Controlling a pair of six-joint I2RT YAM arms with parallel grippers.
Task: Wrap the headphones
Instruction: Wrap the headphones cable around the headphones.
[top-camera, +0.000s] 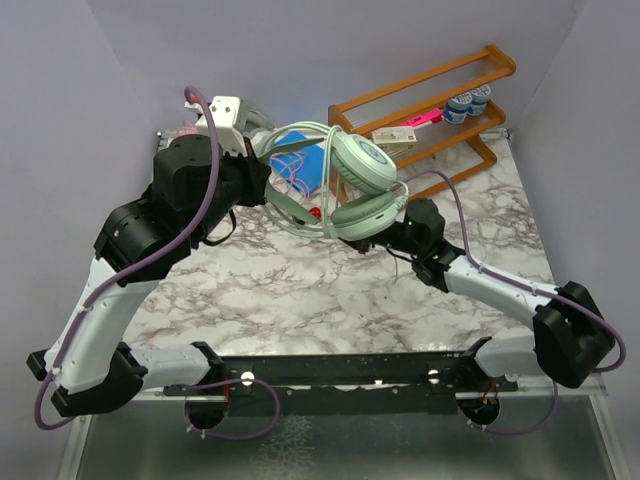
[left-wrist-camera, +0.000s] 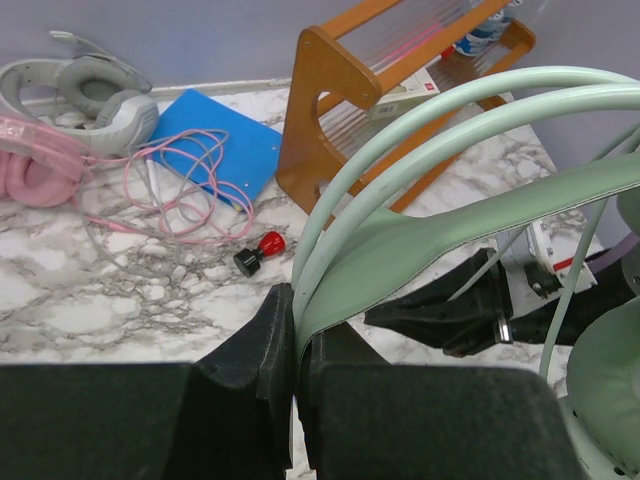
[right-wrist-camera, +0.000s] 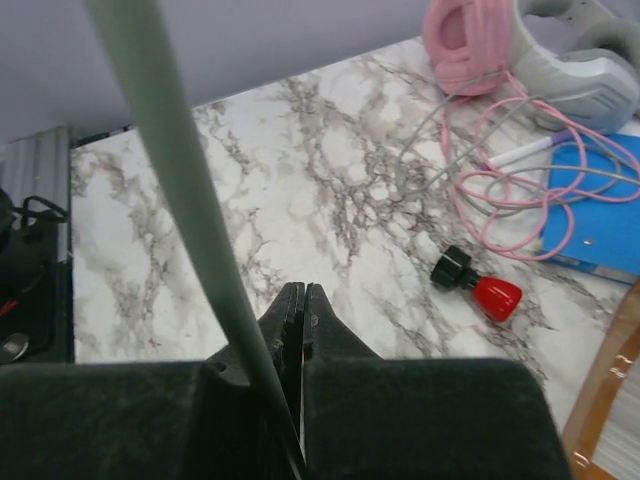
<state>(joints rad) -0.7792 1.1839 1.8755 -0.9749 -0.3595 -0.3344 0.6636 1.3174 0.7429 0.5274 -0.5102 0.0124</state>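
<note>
The mint green headphones (top-camera: 362, 170) hang above the table's middle, their headband (left-wrist-camera: 430, 230) clamped in my left gripper (left-wrist-camera: 297, 310), which is shut on its flat strap. Just to the right and lower sits my right gripper (right-wrist-camera: 304, 290), shut, and the thin mint cable (right-wrist-camera: 170, 160) runs down into its jaws. The pink headphones (left-wrist-camera: 30, 170) and the silver-grey headphones (left-wrist-camera: 100, 100) lie on the marble at the back left, with their cables (left-wrist-camera: 180, 190) loosely tangled beside them.
A blue pad (left-wrist-camera: 215, 140) lies under the loose cables. A small red-and-black object (left-wrist-camera: 258, 252) rests on the marble (right-wrist-camera: 330, 190) near it. A wooden rack (top-camera: 430, 100) holding small items stands at the back right. Grey walls close in the table.
</note>
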